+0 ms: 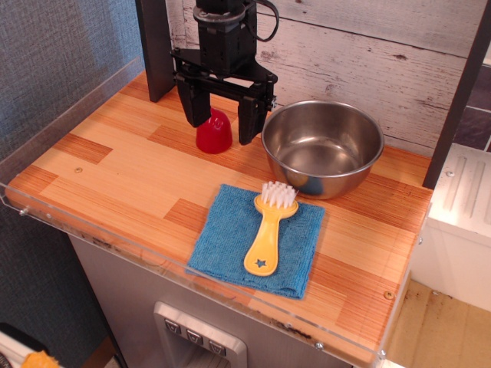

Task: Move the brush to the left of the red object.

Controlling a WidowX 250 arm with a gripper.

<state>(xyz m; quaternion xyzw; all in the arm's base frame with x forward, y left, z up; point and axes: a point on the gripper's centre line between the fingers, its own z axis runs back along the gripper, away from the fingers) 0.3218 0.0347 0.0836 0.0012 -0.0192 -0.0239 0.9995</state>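
The yellow brush lies on a blue cloth near the table's front, white bristles toward the bowl, star-marked handle end toward the front edge. The red object stands on the wooden table behind and to the left of the cloth. My black gripper hangs at the back of the table, open and empty. Of its two fingers, the right one is clear of the red object. I cannot tell if the left one touches it. The gripper is well away from the brush.
A steel bowl stands right of the red object, just behind the cloth. A clear plastic rim runs along the table's left and front edges. A dark post and a plank wall stand at the back.
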